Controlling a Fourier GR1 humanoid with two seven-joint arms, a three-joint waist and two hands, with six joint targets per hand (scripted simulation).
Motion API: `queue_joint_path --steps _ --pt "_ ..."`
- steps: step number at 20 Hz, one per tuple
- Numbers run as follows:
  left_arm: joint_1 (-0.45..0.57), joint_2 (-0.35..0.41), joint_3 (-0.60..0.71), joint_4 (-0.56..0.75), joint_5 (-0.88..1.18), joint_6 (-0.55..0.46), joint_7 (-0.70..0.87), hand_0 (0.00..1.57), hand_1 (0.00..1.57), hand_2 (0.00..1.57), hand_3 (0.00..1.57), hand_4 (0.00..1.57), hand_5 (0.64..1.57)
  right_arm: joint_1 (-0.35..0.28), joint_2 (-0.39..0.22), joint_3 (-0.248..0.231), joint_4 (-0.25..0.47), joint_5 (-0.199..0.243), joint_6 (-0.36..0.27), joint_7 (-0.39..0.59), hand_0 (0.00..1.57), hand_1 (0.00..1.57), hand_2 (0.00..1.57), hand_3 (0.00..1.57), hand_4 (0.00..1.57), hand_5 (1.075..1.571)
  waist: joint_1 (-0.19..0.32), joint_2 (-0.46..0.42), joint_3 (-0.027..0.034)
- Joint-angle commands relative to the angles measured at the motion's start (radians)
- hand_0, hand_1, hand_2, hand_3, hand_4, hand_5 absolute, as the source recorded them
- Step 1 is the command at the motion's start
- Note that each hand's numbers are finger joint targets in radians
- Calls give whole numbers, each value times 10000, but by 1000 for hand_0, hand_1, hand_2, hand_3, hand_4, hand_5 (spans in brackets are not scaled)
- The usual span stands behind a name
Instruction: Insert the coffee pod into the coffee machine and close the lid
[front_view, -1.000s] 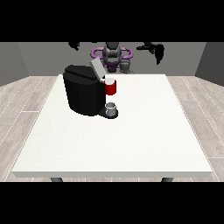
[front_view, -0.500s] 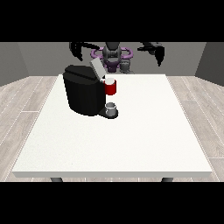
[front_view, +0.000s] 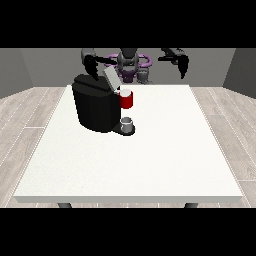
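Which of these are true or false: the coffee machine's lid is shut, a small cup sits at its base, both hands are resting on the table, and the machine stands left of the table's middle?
1. The lid of the coffee machine is shut. False: it is tilted up, open.
2. A small grey cup sits at the machine's base. True.
3. Both hands rest on the table. False: the hand at the view's left and the hand at the view's right are both raised above it.
4. The machine stands left of the table's middle in this view. True.

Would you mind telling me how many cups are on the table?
1: a small grey cup sits on the coffee machine base, below the red part at its front. Another could be hidden behind the machine.
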Motion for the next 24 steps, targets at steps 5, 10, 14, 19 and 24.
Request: queue_joint_path --steps 5,10,14,19,24 --pt "-64 196 -118 -689 241 510 236 0 0 0 0 0 1571 -810 -11 111 905 339 283 -357 0 0 0 0 0 1571 -269 465 0" --pt "348 -47 -541 -1064 256 504 11 0 0 0 0 124 1571 -1735 -386 -399 1578 273 262 -347 0 0 0 0 0 1571 43 770 0" --pt "284 511 -82 -386 267 346 -637 0 0 0 0 0 1571 -1856 233 51 1279 574 -267 29 0 0 0 0 0 1571 -153 939 -3" --pt "268 714 -21 -516 675 179 -219 0 0 0 0 0 1571 -2042 43 7 1687 534 249 -223 0 0 0 0 0 1571 -104 858 -1" --pt "108 692 56 -152 319 871 -234 0 0 0 0 0 1571 -2424 383 353 1478 701 137 374 0 0 0 0 0 1571 -385 611 -3"
